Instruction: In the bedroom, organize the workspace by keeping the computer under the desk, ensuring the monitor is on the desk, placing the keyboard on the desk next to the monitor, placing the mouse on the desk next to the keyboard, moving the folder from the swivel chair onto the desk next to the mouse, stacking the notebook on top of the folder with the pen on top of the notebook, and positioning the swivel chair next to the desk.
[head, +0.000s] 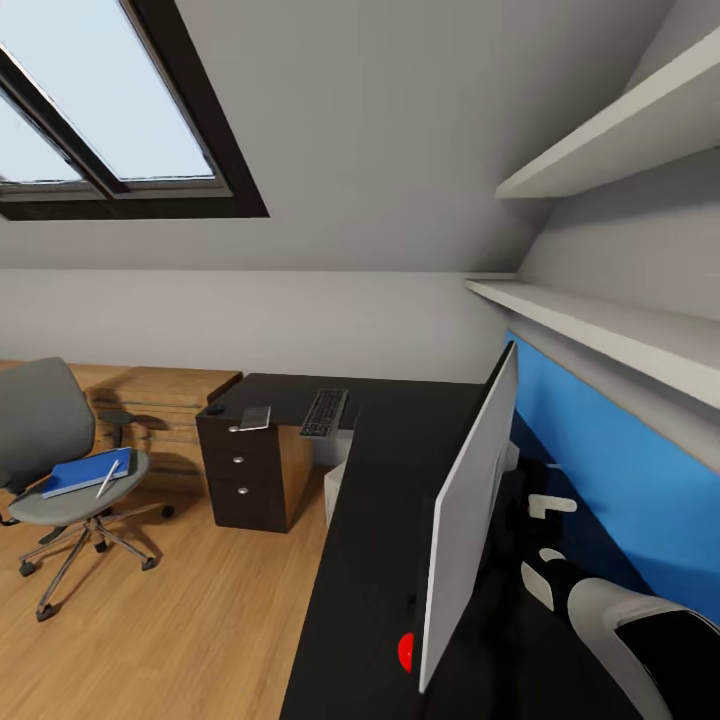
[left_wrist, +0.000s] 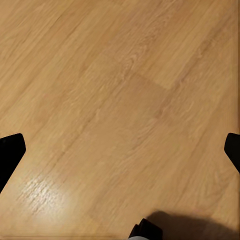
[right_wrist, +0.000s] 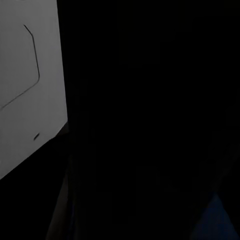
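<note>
1. The monitor (head: 468, 520) stands on the desk (head: 370, 560), seen almost edge-on, its white-grey back turned to the blue panel (head: 600, 480). The right arm (head: 620, 620) reaches in behind it.
2. The right fingers are hidden behind the monitor in the head view, and the right wrist view is almost black beside a pale piece of the monitor back (right_wrist: 25, 85). So I cannot tell if these fingers are wide, narrow or holding something.
3. The left fingertips (left_wrist: 11, 152) show as dark tips at both edges of the left wrist view, wide apart, with only wood floor (left_wrist: 120, 100) between them. They hold nothing.
4. The keyboard (head: 324, 412) and the notebook (head: 256, 417) lie on the far wing of the desk, far from both grippers. The small dark mouse (head: 215, 409) seems to sit near the corner there.
5. The folder (head: 88, 472) with the pen (head: 107, 478) on it lies on the chair (head: 70, 470) seat, well apart from the desk.
6. The risk, I think: the arm works blind in the narrow gap between monitor and panel. A push there can tip the thin monitor forward or slide it to the desk edge.
7. The pen lies loose on the folder and may roll off if the folder is lifted tilted.
</note>
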